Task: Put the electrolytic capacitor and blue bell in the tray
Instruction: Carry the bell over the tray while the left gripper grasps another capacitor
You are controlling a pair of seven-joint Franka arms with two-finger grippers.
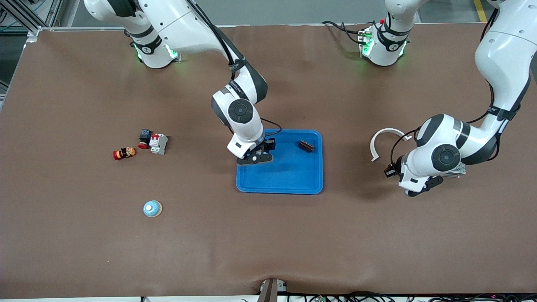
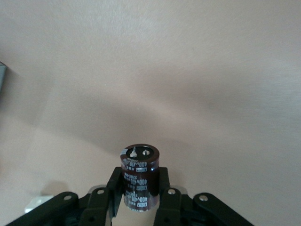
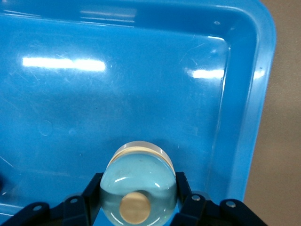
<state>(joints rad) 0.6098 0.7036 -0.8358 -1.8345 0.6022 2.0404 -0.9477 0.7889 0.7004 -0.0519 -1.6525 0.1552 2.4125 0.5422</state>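
Big blue tray [image 1: 289,180] sits mid-table with a small dark ridged part [image 1: 306,146] in it. Right gripper [image 1: 255,158] is over the tray's edge toward the right arm's end, fingers clamped on a blue bell [image 3: 138,181]. Left gripper [image 1: 421,188] hangs over bare table toward the left arm's end, pinching the electrolytic capacitor [image 2: 139,176] upright. Another blue bell [image 1: 152,208] sits on the table.

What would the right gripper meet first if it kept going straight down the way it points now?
The right gripper, shut on the pale blue dome bell, points down into the shallow bright blue plastic tray. The bell should meet the tray's bare floor first; the gap is unclear.
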